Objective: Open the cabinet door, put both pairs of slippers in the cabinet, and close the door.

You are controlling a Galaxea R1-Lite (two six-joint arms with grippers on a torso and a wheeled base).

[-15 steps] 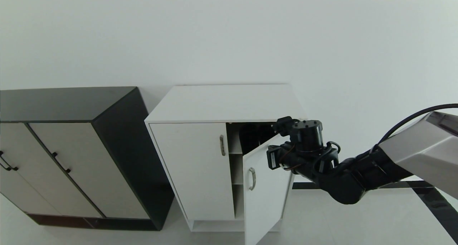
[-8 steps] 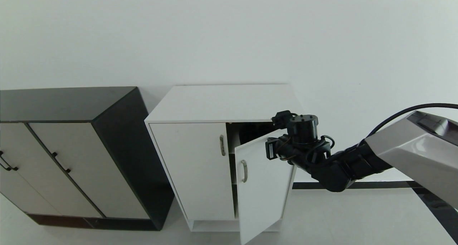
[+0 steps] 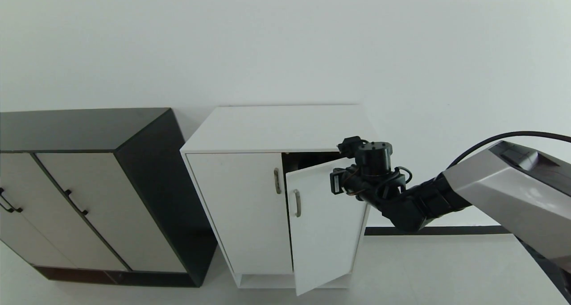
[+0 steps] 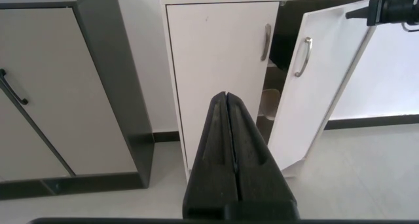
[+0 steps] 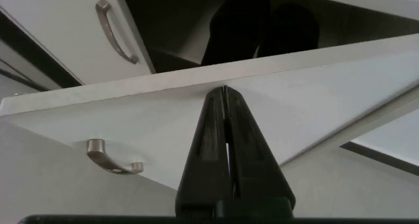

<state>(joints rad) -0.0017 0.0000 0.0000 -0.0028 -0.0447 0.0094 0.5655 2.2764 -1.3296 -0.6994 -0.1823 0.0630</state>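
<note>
Swinging nearer shut, the cabinet door is being pushed by the right arm, both arms' jaws clenched empty, enclosing the slippers.

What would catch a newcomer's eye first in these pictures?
The white cabinet in the middle stands out, its right door ajar, with the right gripper, shut, at that door's top edge. Through the gap, dark slippers sit in the top compartment. A black cabinet stands just to the left of the white one.
</note>
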